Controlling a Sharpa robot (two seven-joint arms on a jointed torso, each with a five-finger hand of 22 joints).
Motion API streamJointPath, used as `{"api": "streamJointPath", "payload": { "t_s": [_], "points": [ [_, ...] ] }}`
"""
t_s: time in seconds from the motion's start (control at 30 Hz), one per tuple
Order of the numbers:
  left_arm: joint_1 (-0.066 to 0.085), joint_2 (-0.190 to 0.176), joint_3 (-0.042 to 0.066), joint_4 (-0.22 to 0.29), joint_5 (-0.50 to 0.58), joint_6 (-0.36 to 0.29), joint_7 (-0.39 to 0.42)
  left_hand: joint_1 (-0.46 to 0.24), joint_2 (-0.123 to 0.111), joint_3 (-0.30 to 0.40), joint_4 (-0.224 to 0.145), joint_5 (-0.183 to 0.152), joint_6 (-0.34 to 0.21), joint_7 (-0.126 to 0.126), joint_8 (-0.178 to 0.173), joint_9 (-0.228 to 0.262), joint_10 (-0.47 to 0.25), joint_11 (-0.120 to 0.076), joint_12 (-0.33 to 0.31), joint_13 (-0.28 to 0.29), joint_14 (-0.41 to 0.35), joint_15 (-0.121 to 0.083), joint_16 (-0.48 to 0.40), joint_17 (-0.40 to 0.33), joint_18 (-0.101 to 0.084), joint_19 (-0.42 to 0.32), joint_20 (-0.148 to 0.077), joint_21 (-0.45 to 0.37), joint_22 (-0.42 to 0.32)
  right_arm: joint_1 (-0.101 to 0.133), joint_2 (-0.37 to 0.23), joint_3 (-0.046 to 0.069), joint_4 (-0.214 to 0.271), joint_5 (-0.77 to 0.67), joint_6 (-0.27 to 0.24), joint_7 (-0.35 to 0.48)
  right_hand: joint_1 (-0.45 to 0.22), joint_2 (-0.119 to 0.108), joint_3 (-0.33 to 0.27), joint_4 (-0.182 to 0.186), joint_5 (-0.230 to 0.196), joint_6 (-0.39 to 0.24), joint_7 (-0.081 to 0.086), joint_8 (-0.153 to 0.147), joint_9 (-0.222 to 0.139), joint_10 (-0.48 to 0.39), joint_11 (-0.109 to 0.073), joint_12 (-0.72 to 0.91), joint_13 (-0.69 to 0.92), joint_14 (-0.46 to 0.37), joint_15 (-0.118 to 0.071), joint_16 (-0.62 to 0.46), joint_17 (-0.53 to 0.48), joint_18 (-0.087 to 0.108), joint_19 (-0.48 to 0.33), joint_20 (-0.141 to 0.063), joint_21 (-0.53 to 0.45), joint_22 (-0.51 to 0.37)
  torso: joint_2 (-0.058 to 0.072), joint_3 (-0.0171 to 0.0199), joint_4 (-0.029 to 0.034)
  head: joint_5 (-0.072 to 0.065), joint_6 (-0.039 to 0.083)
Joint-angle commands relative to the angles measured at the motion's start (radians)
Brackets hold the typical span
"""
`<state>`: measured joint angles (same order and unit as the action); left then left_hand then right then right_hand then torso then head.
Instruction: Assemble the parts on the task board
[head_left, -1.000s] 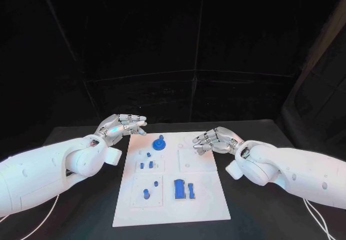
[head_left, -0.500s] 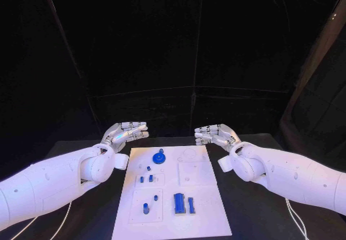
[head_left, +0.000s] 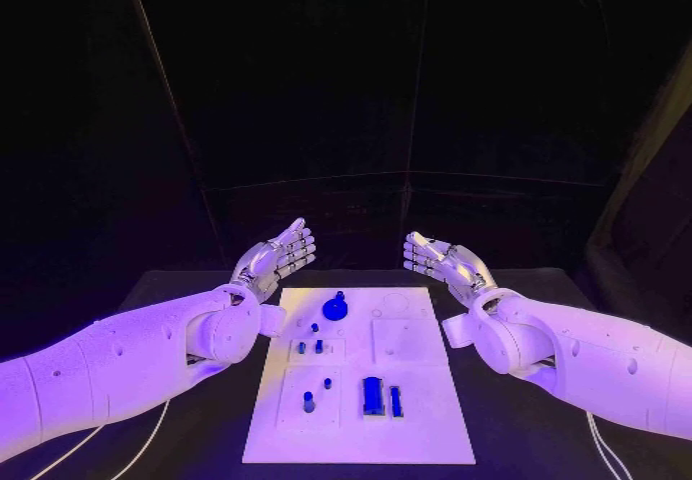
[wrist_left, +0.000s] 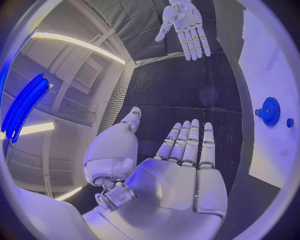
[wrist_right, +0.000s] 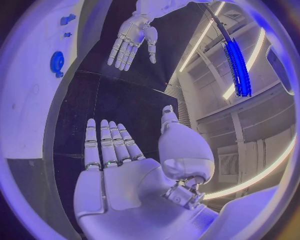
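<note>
The white task board (head_left: 411, 420) lies in the middle of the black table. A round blue gear (head_left: 335, 309) stands near its far edge, also in the left wrist view as the gear (wrist_left: 270, 110) and in the right wrist view as the gear (wrist_right: 57, 63). Small blue pegs (head_left: 310, 346) sit mid-board, and two upright blue blocks (head_left: 382, 397) stand nearer me. My left hand (head_left: 281, 255) is raised beyond the board's far left corner, fingers straight and apart, holding nothing. My right hand (head_left: 440, 260) mirrors it off the far right corner, flat and empty.
Bare black table (head_left: 173, 290) lies on both sides of the board and beyond it. My white forearms (head_left: 130, 360) flank the board's long edges. A black curtain closes off the back.
Both hands have moved outward at the board's far end and uncurled from half-closed into flat, spread palms. The camera view has shifted upward.
</note>
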<state>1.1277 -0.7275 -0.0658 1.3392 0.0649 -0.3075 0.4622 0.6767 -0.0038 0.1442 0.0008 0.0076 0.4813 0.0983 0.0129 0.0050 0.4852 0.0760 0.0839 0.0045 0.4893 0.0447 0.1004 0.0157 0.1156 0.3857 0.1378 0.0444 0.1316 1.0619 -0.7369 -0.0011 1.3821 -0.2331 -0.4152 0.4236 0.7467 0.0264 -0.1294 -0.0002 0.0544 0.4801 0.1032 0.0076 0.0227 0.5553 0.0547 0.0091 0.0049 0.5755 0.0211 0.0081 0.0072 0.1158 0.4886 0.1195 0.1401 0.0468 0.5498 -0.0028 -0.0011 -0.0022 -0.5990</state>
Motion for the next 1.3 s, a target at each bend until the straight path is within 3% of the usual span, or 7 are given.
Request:
{"api": "streamJointPath", "payload": {
  "t_s": [0.03, 0.1, 0.13, 0.17, 0.27, 0.3, 1.3],
  "points": [
    [-0.022, -0.015, 0.017, 0.07, -0.035, -0.217, 0.033, -0.222, 0.004, -0.047, -0.001, -0.008, -0.157, -0.098, -0.013, -0.005, -0.159, -0.076, -0.084, -0.005, -0.16, -0.045, -0.1, -0.016, -0.035, -0.126, -0.045, -0.044, -0.043, -0.004, -0.017, 0.001, 0.075, 0.139, -0.209, 0.062, -0.241, -0.026, 0.041, 0.0, -0.054, -0.155, -0.103, -0.008, -0.023, -0.179, -0.055, -0.009, -0.005, -0.186, -0.021, -0.008, -0.007, -0.035, -0.158, -0.039, -0.046, -0.047, -0.006, 0.0028, 0.0011, 0.002, -0.001],
    [-0.035, -0.024, 0.029, 0.108, -0.042, -0.276, 0.039, -0.254, 0.004, -0.054, -0.001, -0.008, -0.18, -0.098, -0.013, -0.005, -0.182, -0.076, -0.084, -0.005, -0.184, -0.045, -0.1, -0.016, -0.045, -0.145, -0.052, -0.044, -0.049, -0.006, -0.025, 0.001, 0.109, 0.168, -0.253, 0.072, -0.282, -0.026, 0.049, 0.0, -0.054, -0.181, -0.103, -0.008, -0.023, -0.209, -0.055, -0.009, -0.005, -0.217, -0.021, -0.008, -0.007, -0.042, -0.184, -0.045, -0.053, -0.047, -0.006, 0.0028, 0.0011, 0.002, -0.001],
    [-0.041, -0.028, 0.034, 0.125, -0.045, -0.302, 0.042, -0.271, 0.004, -0.058, -0.001, -0.008, -0.192, -0.098, -0.013, -0.005, -0.194, -0.076, -0.084, -0.005, -0.196, -0.045, -0.1, -0.016, -0.116, -0.154, -0.055, -0.044, -0.053, -0.007, -0.028, 0.001, 0.124, 0.18, -0.272, 0.077, -0.3, -0.026, 0.051, 0.0, -0.054, -0.192, -0.103, -0.008, -0.023, -0.223, -0.055, -0.009, -0.005, -0.231, -0.021, -0.008, -0.007, -0.046, -0.196, -0.048, -0.057, -0.047, -0.006, 0.0028, 0.0011, 0.002, -0.001],
    [-0.046, -0.031, 0.039, 0.141, -0.048, -0.326, 0.044, -0.286, 0.004, -0.061, -0.001, -0.008, -0.204, -0.098, -0.013, -0.005, -0.205, -0.076, -0.084, -0.005, -0.207, -0.045, -0.1, -0.016, -0.116, -0.163, -0.058, -0.044, -0.056, -0.008, -0.031, 0.001, 0.137, 0.191, -0.289, 0.081, -0.317, -0.026, 0.052, 0.0, -0.054, -0.202, -0.103, -0.008, -0.023, -0.236, -0.055, -0.009, -0.005, -0.244, -0.021, -0.008, -0.007, -0.046, -0.207, -0.12, -0.06, -0.047, -0.006, 0.0028, 0.0011, 0.002, -0.001],
    [-0.062, -0.042, 0.053, 0.187, -0.057, -0.396, 0.051, -0.336, 0.004, -0.07, -0.001, -0.008, -0.238, -0.098, -0.013, -0.005, -0.24, -0.076, -0.084, -0.005, -0.243, -0.045, -0.1, -0.016, -0.116, -0.191, -0.138, -0.044, -0.132, -0.011, -0.039, 0.001, 0.172, 0.22, -0.334, 0.091, -0.368, -0.026, 0.129, 0.0, -0.054, -0.237, -0.103, -0.008, -0.023, -0.274, -0.055, -0.009, -0.005, -0.284, -0.021, -0.008, -0.007, -0.046, -0.239, -0.12, -0.069, -0.047, -0.006, 0.0028, 0.0011, 0.002, -0.001],
    [-0.066, -0.044, 0.056, 0.197, -0.058, -0.411, 0.053, -0.346, 0.004, -0.072, -0.001, -0.008, -0.246, -0.098, -0.013, -0.005, -0.247, -0.076, -0.084, -0.005, -0.25, -0.045, -0.1, -0.016, -0.116, -0.197, -0.138, -0.044, -0.132, -0.011, -0.041, 0.001, 0.178, 0.225, -0.342, 0.093, -0.38, -0.026, 0.129, 0.0, -0.054, -0.244, -0.103, -0.008, -0.023, -0.283, -0.055, -0.009, -0.005, -0.293, -0.021, -0.008, -0.007, -0.116, -0.246, -0.12, -0.14, -0.047, -0.006, 0.0028, 0.0011, 0.002, -0.001],
    [-0.078, -0.052, 0.066, 0.231, -0.065, -0.462, 0.058, -0.576, 0.004, -0.144, -0.001, -0.008, -0.41, -0.098, -0.013, -0.005, -0.413, -0.076, -0.084, -0.005, -0.416, -0.045, -0.1, -0.016, -0.116, -0.386, -0.138, -0.044, -0.132, -0.012, -0.043, 0.001, 0.188, 0.233, -0.355, 0.096, -0.648, -0.026, 0.129, 0.0, -0.054, -0.48, -0.103, -0.008, -0.023, -0.482, -0.055, -0.009, -0.005, -0.5, -0.021, -0.008, -0.007, -0.116, -0.489, -0.12, -0.14, -0.047, -0.006, 0.0028, 0.0011, 0.002, -0.001]
  ]
}}
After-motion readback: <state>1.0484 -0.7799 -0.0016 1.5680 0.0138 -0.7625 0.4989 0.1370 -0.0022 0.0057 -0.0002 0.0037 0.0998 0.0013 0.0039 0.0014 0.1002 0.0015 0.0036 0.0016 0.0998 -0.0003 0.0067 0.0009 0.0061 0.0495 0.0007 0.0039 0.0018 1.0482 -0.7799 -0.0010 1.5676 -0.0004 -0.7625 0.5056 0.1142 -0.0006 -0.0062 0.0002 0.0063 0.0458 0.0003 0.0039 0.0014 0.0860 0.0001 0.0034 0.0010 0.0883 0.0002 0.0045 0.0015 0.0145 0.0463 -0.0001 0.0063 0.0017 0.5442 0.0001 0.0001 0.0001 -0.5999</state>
